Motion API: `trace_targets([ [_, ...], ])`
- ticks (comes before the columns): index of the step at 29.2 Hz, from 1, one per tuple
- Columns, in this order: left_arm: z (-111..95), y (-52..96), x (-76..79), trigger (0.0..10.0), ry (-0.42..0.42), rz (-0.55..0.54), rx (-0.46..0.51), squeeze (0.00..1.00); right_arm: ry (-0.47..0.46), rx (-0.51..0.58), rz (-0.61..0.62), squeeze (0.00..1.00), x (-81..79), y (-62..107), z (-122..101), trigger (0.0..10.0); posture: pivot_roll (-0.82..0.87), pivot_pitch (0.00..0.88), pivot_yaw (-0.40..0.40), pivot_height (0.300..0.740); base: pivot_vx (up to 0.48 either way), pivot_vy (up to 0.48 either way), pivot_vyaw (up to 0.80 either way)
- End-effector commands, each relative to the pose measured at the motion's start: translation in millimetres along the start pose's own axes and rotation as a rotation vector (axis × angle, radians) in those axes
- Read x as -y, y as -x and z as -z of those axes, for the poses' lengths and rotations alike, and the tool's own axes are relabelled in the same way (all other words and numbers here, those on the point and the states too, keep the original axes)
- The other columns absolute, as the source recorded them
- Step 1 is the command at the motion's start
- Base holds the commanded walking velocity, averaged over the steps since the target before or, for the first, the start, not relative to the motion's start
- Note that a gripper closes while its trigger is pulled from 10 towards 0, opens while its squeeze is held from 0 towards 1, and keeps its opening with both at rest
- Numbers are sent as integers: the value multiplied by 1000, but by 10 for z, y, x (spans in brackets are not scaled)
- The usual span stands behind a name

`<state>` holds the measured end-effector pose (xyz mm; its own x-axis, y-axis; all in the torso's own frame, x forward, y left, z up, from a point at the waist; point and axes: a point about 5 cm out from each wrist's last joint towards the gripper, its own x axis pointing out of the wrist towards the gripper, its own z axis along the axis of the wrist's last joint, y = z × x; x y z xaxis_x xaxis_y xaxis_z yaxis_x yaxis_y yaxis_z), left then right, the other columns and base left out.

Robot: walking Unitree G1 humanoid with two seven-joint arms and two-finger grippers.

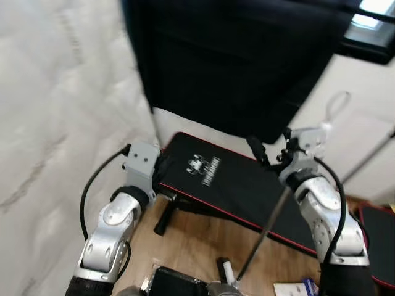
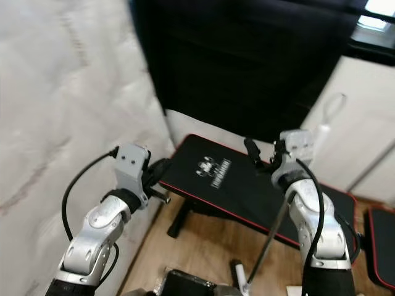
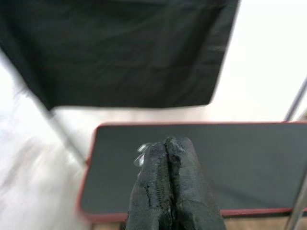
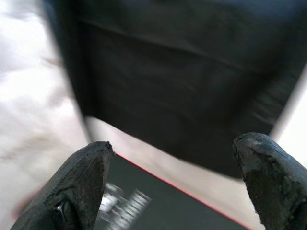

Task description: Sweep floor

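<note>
Both arms are raised in front of me over a black padded bench [image 1: 228, 185] with red trim. My left gripper [image 3: 165, 145] is shut with nothing in it, and its fingers [image 2: 158, 174] point at the bench's near left corner. My right gripper [image 4: 177, 177] is open with nothing between its fingers [image 1: 257, 150], which are held above the bench's middle. A thin grey rod [image 1: 262, 234] slants from under my right wrist down to the lower edge of the view. I cannot tell what holds it.
A large black cloth [image 1: 234, 68] hangs behind the bench. A pale quilted surface [image 1: 62, 123] runs along the left. Wooden floor [image 1: 197, 240] lies under the bench. A white wall [image 1: 364, 142] and another black pad [image 1: 379, 240] stand at the right. Small items [image 1: 225, 270] lie at my feet.
</note>
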<state>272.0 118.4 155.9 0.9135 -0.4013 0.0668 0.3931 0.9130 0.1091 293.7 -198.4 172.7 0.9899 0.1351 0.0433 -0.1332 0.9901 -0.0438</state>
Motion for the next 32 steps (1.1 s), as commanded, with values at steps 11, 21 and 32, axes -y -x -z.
trace_targets([
  [11,15,148,147,10000,39,56,-50,0,-33,-215,34,0,331,91,291,10000,-102,278,-173,740,0,0,0],
  [21,-27,222,154,10000,28,72,-65,0,-46,-263,101,0,557,73,429,10000,-70,305,-157,740,0,0,0],
  [32,-62,275,136,10000,23,80,-85,0,-102,-156,53,0,521,-219,395,10000,-48,331,-127,740,0,0,0],
])
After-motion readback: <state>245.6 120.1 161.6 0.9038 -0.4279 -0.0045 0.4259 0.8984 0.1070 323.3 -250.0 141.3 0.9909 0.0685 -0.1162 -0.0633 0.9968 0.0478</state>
